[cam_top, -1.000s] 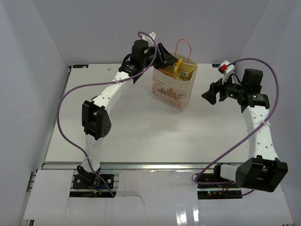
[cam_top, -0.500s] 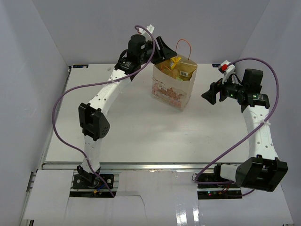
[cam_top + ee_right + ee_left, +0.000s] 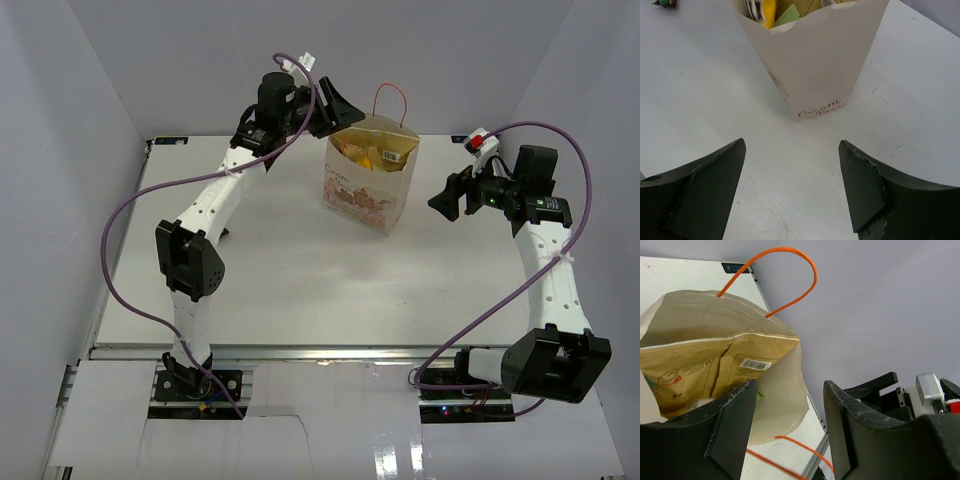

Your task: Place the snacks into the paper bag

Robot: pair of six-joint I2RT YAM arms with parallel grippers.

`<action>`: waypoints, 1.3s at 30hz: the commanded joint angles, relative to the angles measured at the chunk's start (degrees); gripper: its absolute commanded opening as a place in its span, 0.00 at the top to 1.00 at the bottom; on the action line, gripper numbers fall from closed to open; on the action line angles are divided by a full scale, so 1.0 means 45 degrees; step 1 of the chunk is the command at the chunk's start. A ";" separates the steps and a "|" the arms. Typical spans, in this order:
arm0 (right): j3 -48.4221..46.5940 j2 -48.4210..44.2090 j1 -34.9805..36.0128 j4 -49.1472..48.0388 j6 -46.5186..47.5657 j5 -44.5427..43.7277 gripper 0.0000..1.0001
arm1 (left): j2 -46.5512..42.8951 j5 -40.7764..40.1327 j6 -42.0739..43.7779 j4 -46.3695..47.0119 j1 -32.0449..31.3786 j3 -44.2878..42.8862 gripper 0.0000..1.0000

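The paper bag (image 3: 368, 185) stands upright at the back middle of the table, its orange cord handle (image 3: 391, 100) raised. The large yellow-tan chip bag (image 3: 715, 367) stands inside it, with a yellow packet (image 3: 769, 11) and a green packet (image 3: 788, 15) beside it. My left gripper (image 3: 338, 108) hovers open and empty just left of and above the bag's mouth, and it shows in its own view (image 3: 790, 390). My right gripper (image 3: 447, 200) is open and empty, held above the table to the right of the bag, facing it (image 3: 792, 145). A small dark green packet (image 3: 665, 2) lies on the table to the left of the bag.
White walls close in the table at the back and on both sides. A red and white piece (image 3: 478, 142) sits on the wrist of my right gripper. The purple cables (image 3: 130, 215) loop beside each arm.
My left gripper held a yellow packet over the bag's mouth, let it go into the bag, and has drawn back up and to the left. The right arm has not moved.
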State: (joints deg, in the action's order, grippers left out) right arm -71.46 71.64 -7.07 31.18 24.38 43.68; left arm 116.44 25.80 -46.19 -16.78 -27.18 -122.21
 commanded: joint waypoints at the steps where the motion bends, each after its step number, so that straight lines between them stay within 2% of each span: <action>1: -0.0389 -0.0079 -0.0069 -0.0444 -0.0106 0.0098 0.19 | 0.0139 0.0711 -0.0301 -0.0042 -0.0035 -0.0595 0.34; 3: -0.0370 -0.0099 -0.0069 -0.0425 -0.0106 0.0078 0.19 | 0.0081 0.0673 -0.0049 -0.0022 -0.0034 -0.0654 0.34; 7: -0.0370 -0.0099 -0.0089 -0.0405 -0.0067 0.0156 0.19 | -0.0990 -0.0633 0.1140 -0.0198 0.0199 -0.0266 0.33; 10: -0.0234 -0.0099 -0.0089 -0.0366 -0.0067 0.0468 0.19 | -0.2844 -0.2155 0.1476 -0.0392 0.1076 0.1975 0.31; 11: -0.0156 -0.0118 -0.0089 -0.0347 -0.0067 0.0527 0.19 | -0.3371 -0.2991 0.1399 -0.0683 0.1794 0.3820 0.30; 13: 0.0079 -0.0157 -0.0089 -0.0327 -0.0028 0.0567 0.19 | -0.4812 -0.3505 0.1107 -0.1036 0.2754 0.5918 0.30; 14: 0.0176 -0.0157 -0.0089 -0.0346 0.0011 0.0547 0.19 | -0.5189 -0.3855 0.0931 -0.1425 0.3764 0.7900 0.30; 18: 0.0567 -0.0119 -0.0108 -0.0308 0.0129 0.0489 0.19 | -0.6343 -0.4229 0.1163 -0.1955 0.6056 1.1775 0.29; 21: 0.0626 -0.0021 -0.0108 -0.0327 0.0207 0.0469 0.19 | -0.6463 -0.5258 0.1826 -0.2150 0.7308 1.2781 0.29; 23: 0.0626 0.0115 -0.0108 -0.0308 0.0226 0.0469 0.19 | -0.6016 -0.6293 0.2468 -0.2326 0.7407 1.2590 0.29; 28: 0.0607 0.0311 -0.0108 -0.0249 0.0285 0.0430 0.19 | -0.4024 -0.7139 0.3273 -0.3027 0.7407 1.1107 0.30; 35: 0.0724 0.0233 -0.0108 -0.0229 0.0324 0.0293 0.19 | -0.1699 -0.7044 0.4015 -0.3264 0.7407 0.9406 0.30; 39: 0.0666 0.0233 -0.0108 -0.0152 0.0343 0.0235 0.19 | -0.0528 -0.6184 0.4464 -0.3284 0.7426 0.8741 0.37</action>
State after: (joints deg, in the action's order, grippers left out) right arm -68.45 72.90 -7.18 31.14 25.30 44.49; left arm 112.86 -4.19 -28.71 -30.89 6.17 -79.94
